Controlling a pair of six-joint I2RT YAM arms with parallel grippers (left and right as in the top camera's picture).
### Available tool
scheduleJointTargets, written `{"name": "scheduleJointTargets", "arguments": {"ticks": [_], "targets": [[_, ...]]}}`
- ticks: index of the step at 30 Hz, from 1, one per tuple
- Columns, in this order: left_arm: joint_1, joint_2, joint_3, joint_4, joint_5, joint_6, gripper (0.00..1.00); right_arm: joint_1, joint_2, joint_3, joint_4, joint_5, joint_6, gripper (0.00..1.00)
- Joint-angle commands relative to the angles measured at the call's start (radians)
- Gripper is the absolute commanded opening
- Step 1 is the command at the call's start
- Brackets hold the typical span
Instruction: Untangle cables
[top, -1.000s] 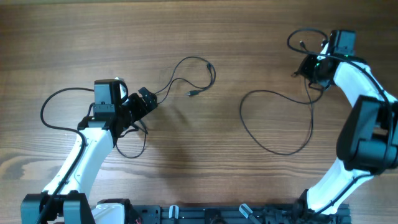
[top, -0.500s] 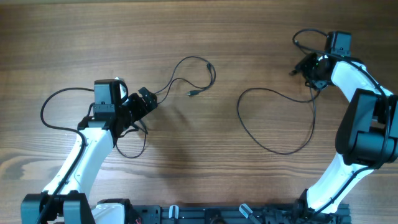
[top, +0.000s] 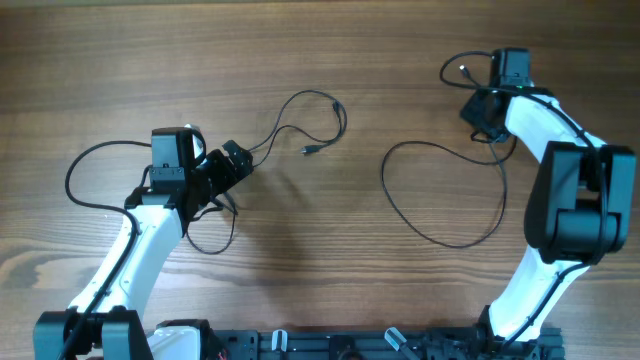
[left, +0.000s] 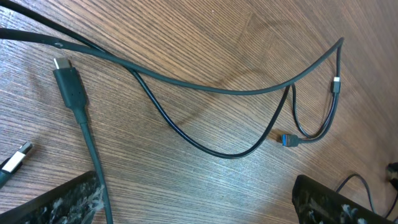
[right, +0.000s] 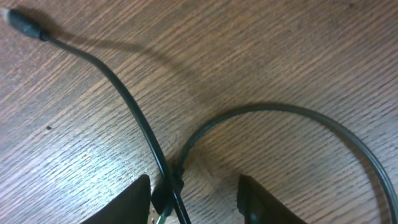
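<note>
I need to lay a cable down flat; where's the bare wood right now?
Best is the bare strip of table between the left cable and the looped right cable, widening toward the near edge. The far-left corner is bare too. Crowded: around the left gripper, where cable lies close, and at the right gripper, where the right cable curls.

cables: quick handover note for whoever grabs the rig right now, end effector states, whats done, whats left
Left end effector: open, low over the left cables, gripping nothing.
Right end effector: open; the right cable runs between its jaws, beside one, no clamp visible.
Where: left cables fan out from the left end effector toward the middle; right cable loops wide on the right.
Done: right cable lies apart from the left ones.
Left: left strands cross in the left wrist view; separate those.
</note>
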Motion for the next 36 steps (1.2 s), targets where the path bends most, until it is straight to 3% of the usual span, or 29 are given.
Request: {"name": "scheduleJointTargets", "arguments": {"ticks": [1,6,14,23,30,36], "targets": [[-0.004,0.003,-0.002,0.002,-0.006,0.005,1.00,0.032,0.115,-0.013,-0.027,0.034,-0.006,0.31],[-0.004,0.003,-0.002,0.002,-0.006,0.005,1.00,0.035,0.132,-0.013,-0.066,0.034,-0.013,0.05],[-0.004,0.003,-0.002,0.002,-0.006,0.005,1.00,0.003,0.054,-0.004,-0.074,0.039,-0.226,0.04],[-0.004,0.003,-0.002,0.002,-0.006,0.005,1.00,-0.125,-0.326,0.027,-0.053,0.224,-0.444,0.04],[-0.004,0.003,-0.002,0.002,-0.006,0.005,1.00,-0.238,-0.616,0.029,0.278,0.295,-0.727,0.06],[-0.004,0.003,-0.002,0.002,-0.006,0.005,1.00,-0.300,-0.648,0.028,0.475,0.306,-0.957,0.06]]}}
